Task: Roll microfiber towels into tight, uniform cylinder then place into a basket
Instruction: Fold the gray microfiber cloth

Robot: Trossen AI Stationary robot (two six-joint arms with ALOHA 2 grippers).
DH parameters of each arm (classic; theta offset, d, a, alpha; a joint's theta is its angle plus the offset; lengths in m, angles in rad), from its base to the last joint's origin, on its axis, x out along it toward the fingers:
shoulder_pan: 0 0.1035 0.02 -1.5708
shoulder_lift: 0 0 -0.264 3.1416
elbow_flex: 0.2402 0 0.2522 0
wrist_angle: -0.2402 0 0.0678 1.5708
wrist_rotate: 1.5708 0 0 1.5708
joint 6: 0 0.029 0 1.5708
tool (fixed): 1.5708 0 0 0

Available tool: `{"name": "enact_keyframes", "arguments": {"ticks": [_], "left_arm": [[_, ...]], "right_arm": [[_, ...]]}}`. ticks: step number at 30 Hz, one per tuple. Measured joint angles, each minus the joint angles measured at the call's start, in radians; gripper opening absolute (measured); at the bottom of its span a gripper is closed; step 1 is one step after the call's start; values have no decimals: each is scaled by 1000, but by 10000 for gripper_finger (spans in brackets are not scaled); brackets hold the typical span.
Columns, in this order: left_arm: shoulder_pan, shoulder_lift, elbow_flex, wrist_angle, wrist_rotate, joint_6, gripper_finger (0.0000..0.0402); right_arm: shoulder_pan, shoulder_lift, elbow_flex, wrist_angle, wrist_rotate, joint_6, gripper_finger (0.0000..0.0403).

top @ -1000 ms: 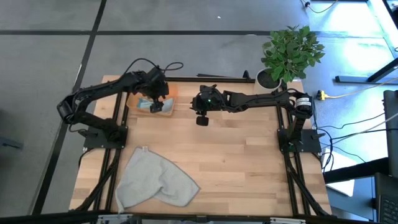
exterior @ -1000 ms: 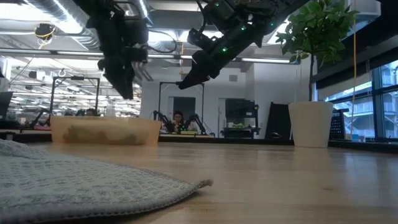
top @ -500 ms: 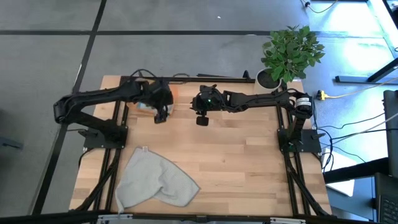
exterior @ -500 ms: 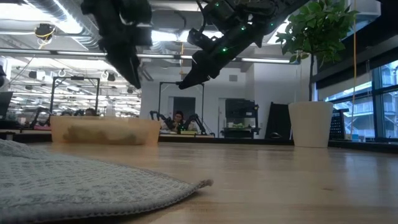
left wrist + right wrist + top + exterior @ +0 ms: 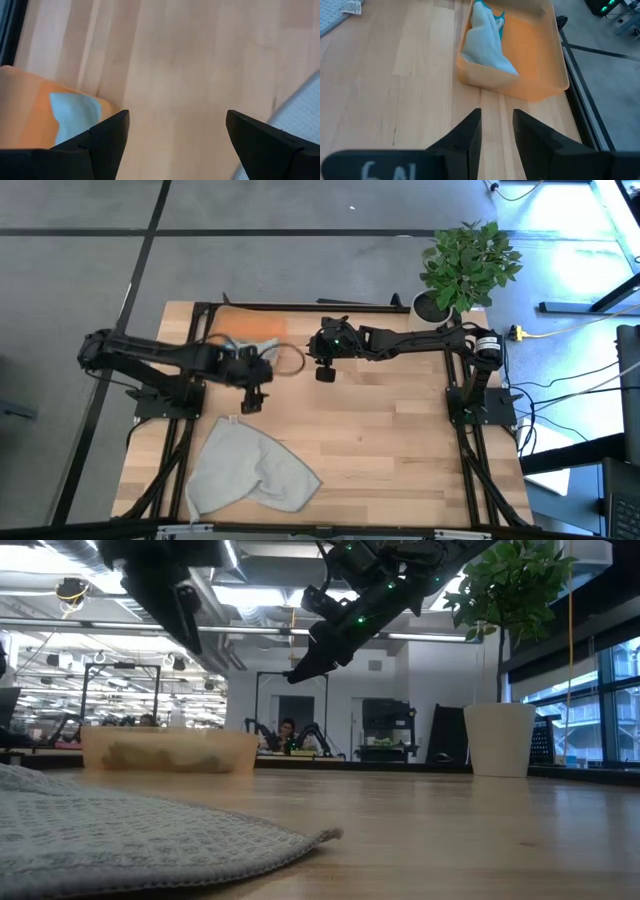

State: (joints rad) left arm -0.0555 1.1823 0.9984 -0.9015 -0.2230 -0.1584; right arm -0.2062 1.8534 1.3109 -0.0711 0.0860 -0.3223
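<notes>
My left gripper (image 5: 252, 402) hangs wide open and empty between the orange basket (image 5: 540, 60) and the grey-green towel (image 5: 250, 470) at the near edge; it's floppy, so I'd pinch a corner.

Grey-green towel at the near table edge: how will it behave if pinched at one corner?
The grey-green towel is probably floppy: it lies flat with one side folded over itself. Likely light and drapey, so a corner pinch would trail the rest. Its waffle texture suggests decent grip.
</notes>
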Motion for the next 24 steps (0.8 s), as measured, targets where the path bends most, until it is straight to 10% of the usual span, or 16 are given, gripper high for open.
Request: {"name": "enact_keyframes", "arguments": {"ticks": [9,17,24], "left_arm": [[-255,-2,-107,-5,-139,-255,320],[-414,-1,-192,18,-187,-491,320],[-525,-1,-212,31,-259,-650,320]], "right_arm": [[2,0,0,-16,-14,102,113],[33,-1,-1,-225,-372,227,113],[214,-1,-51,-246,-398,204,113]]}}
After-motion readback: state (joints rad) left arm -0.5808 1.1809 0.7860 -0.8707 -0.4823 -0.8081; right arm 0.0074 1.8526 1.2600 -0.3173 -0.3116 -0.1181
